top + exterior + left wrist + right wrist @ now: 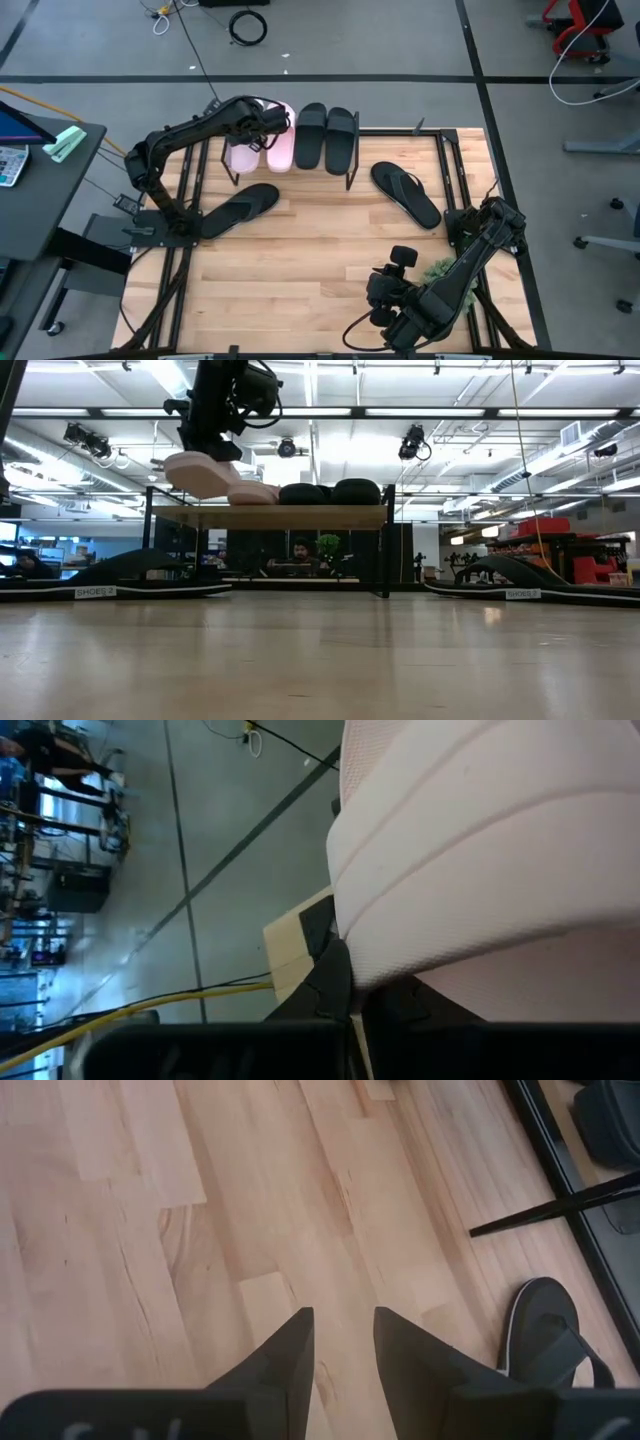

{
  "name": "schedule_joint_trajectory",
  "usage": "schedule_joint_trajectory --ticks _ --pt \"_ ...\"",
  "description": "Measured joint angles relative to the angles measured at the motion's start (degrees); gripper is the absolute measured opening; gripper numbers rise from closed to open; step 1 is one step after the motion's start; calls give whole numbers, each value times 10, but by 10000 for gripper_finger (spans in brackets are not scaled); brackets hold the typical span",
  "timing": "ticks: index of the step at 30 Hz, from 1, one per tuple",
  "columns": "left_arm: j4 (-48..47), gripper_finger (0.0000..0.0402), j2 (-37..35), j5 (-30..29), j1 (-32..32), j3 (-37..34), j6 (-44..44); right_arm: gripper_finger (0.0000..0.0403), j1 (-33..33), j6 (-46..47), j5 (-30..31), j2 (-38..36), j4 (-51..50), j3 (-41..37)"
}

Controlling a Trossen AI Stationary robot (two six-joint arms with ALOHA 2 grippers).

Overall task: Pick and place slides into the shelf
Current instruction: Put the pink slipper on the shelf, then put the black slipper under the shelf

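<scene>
My left gripper (266, 120) reaches over the shelf (300, 516) at the table's far edge and is shut on a pale pink slide (200, 472). The second pink slide (255, 492) and two black slides (310, 135) (341, 140) lie sole-down on the shelf's top board. Two thin black flip-flops lie flat on the table, one on the left (238, 208) and one on the right (405, 193). My right gripper (342, 1350) is open and waits high over bare wood at the near right. My left gripper holds the pink slide by its edge (345, 955), coming from above; a dark finger (330, 975) shows against the foam. The slide is tilted, with its left end raised above the shelf board. Whether its lower end (238, 488) touches the board, I cannot tell.
The shelf's thin black legs (352, 170) stand on the far part of the table. The right flip-flop (550, 1342) lies beyond my right gripper, toward the shelf. Bare wood spreads across the table's middle (310, 250). A person sits in the room behind the shelf (298, 552).
</scene>
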Motion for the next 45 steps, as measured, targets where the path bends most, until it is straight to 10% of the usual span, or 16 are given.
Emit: schedule_joint_trajectory --ticks 18,35,45 --pt "-3 13 55 14 19 0 1 113 1 -1 0 0 0 0" --pt "-15 183 57 44 12 0 45 113 2 -1 0 0 0 0" --pt "-17 179 55 88 -66 0 75 113 2 2 0 0 0 0"
